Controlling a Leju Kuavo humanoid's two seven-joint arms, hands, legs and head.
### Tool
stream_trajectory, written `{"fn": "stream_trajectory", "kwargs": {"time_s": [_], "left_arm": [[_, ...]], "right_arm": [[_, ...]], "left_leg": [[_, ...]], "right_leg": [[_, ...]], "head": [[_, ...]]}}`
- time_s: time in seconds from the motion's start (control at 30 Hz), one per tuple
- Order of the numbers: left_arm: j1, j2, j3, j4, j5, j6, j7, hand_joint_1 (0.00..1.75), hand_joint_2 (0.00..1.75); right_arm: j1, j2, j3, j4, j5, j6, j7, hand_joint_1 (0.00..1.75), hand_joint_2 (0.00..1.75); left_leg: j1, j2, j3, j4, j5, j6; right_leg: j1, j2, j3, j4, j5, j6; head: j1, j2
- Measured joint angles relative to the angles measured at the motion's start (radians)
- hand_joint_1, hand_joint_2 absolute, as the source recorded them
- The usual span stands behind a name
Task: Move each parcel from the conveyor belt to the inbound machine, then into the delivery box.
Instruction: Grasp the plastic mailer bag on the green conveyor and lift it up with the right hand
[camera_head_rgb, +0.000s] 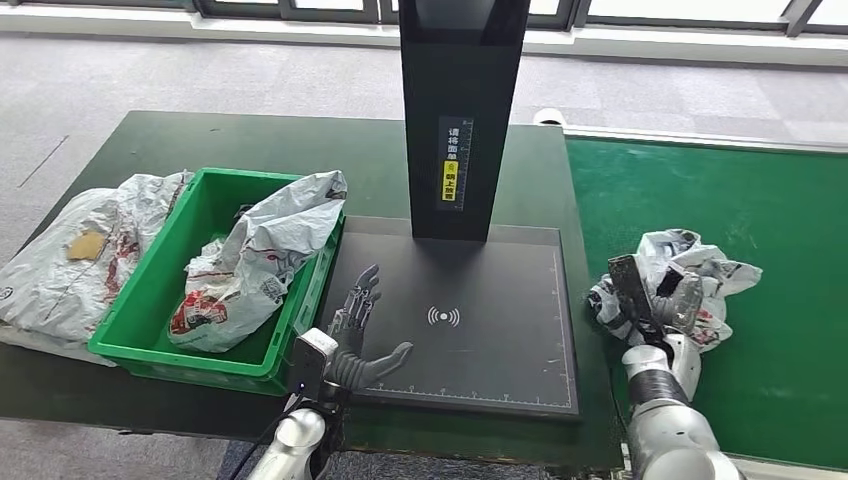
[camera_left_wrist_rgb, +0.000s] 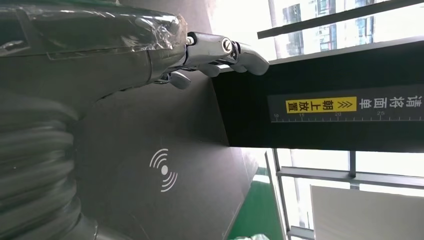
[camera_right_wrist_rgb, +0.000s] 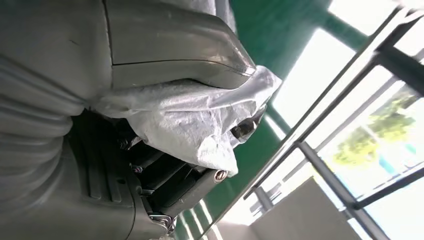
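Step in hand: pickup from the conveyor belt (camera_head_rgb: 780, 300). Right hand (camera_head_rgb: 655, 295) closed round the crumpled grey poly-mailer parcel (camera_head_rgb: 715, 275), which lies on the green felt-like belt; thin film bunches between its fingers in the right wrist view. Left hand (camera_head_rgb: 360, 335) empty, fingers spread above the matte black scanner pad (camera_head_rgb: 500, 330) of the inbound machine (camera_head_rgb: 460, 110). Next: lift and carry it leftward onto the pad, judged. The rigid green plastic delivery box (camera_head_rgb: 140, 320) already holds one parcel (camera_head_rgb: 255, 265).
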Motion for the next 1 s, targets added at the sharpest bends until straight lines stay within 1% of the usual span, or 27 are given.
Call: {"fn": "stream_trajectory", "kwargs": {"time_s": [0.03, 0.1, 0.17, 0.23, 0.4, 0.53, 0.63, 0.73, 0.77, 0.87, 0.93, 1.0], "left_arm": [[0.000, 0.000, 0.001, 0.001, 0.000, 0.000, 0.000, 0.00, 1.75], [0.000, 0.000, 0.003, 0.004, -0.001, 0.001, 0.000, 0.00, 1.75], [0.000, 0.000, 0.005, 0.007, -0.001, 0.001, 0.000, 0.00, 1.75], [0.000, 0.000, 0.007, 0.009, -0.001, 0.001, 0.000, 0.00, 1.75], [-0.001, 0.000, 0.007, 0.017, -0.001, -0.004, 0.000, 0.00, 1.75], [-0.002, 0.000, 0.007, 0.023, -0.002, -0.010, 0.000, 0.00, 1.75], [-0.004, 0.000, 0.007, 0.031, -0.007, -0.021, 0.000, 0.00, 1.75], [-0.006, -0.001, 0.007, 0.044, -0.012, -0.029, 0.000, 0.00, 1.75], [-0.007, -0.001, 0.007, 0.049, -0.013, -0.030, 0.000, 0.00, 1.75], [-0.008, -0.002, 0.006, 0.060, -0.013, -0.026, 0.000, 0.00, 1.75], [-0.008, -0.002, 0.005, 0.064, -0.011, -0.021, 0.000, 0.00, 1.75], [-0.008, -0.002, 0.005, 0.065, -0.006, -0.015, 0.000, 0.00, 1.75]], "right_arm": [[0.017, 0.034, 0.017, -0.030, -0.039, 0.011, -0.025, 1.75, 1.75], [0.053, 0.091, 0.060, -0.087, -0.093, 0.029, -0.042, 1.75, 1.75], [0.078, 0.130, 0.102, -0.131, -0.116, 0.040, -0.045, 1.75, 1.75], [0.096, 0.154, 0.138, -0.166, -0.141, 0.057, -0.047, 1.75, 1.75], [0.152, 0.192, 0.240, -0.254, -0.220, 0.094, -0.048, 1.75, 1.75], [0.185, 0.206, 0.307, -0.312, -0.274, 0.119, -0.048, 1.75, 1.75], [0.234, 0.211, 0.391, -0.394, -0.400, 0.146, -0.048, 1.75, 1.75], [0.284, 0.212, 0.504, -0.490, -0.517, 0.147, -0.047, 1.61, 1.75], [0.296, 0.212, 0.540, -0.514, -0.535, 0.133, -0.044, 1.18, 1.75], [0.310, 0.212, 0.621, -0.545, -0.507, 0.047, -0.012, 0.00, 1.75], [0.311, 0.212, 0.649, -0.549, -0.453, -0.019, 0.027, 0.00, 1.75], [0.313, 0.212, 0.644, -0.555, -0.331, -0.071, 0.077, 0.00, 1.75]], "left_leg": [[0.000, 0.000, 0.000, 0.000, 0.000, 0.000], [0.001, -0.001, 0.000, 0.000, 0.000, 0.000], [0.000, 0.000, -0.001, 0.000, 0.000, -0.001], [0.000, -0.001, -0.001, 0.000, 0.000, -0.001], [-0.001, 0.000, -0.001, 0.000, 0.000, -0.001], [-0.001, 0.000, -0.001, 0.000, 0.000, -0.001], [-0.001, 0.000, -0.001, 0.000, 0.000, -0.001], [-0.001, 0.001, -0.001, 0.000, 0.000, -0.001], [-0.001, 0.002, -0.001, 0.000, -0.001, -0.001], [-0.001, 0.002, -0.001, 0.000, -0.001, -0.001], [-0.001, 0.002, -0.001, 0.000, -0.001, -0.001], [-0.001, 0.002, -0.001, 0.000, -0.001, -0.001]], "right_leg": [[0.000, 0.000, 0.000, 0.000, 0.000, 0.000], [0.001, 0.000, 0.000, 0.000, -0.001, -0.001], [0.000, 0.000, -0.001, 0.000, -0.001, -0.001], [0.000, 0.000, -0.001, 0.000, -0.001, -0.001], [-0.001, 0.000, -0.001, 0.000, -0.001, -0.001], [-0.001, 0.000, -0.001, 0.000, -0.001, -0.001], [-0.001, 0.000, -0.001, 0.000, -0.001, -0.001], [-0.001, 0.001, -0.002, 0.000, -0.001, -0.001], [-0.001, 0.001, -0.002, 0.000, -0.001, -0.001], [-0.001, 0.002, -0.003, 0.000, -0.001, -0.001], [-0.001, 0.002, -0.003, 0.000, -0.001, -0.001], [-0.001, 0.002, -0.003, 0.000, -0.001, -0.001]], "head": [[0.000, 0.000], [0.000, 0.000], [0.000, 0.000], [0.000, 0.000], [0.000, 0.000], [0.000, 0.000], [0.000, 0.000], [0.000, 0.000], [0.000, 0.000], [0.000, 0.000], [0.000, 0.000], [0.000, 0.000]]}}
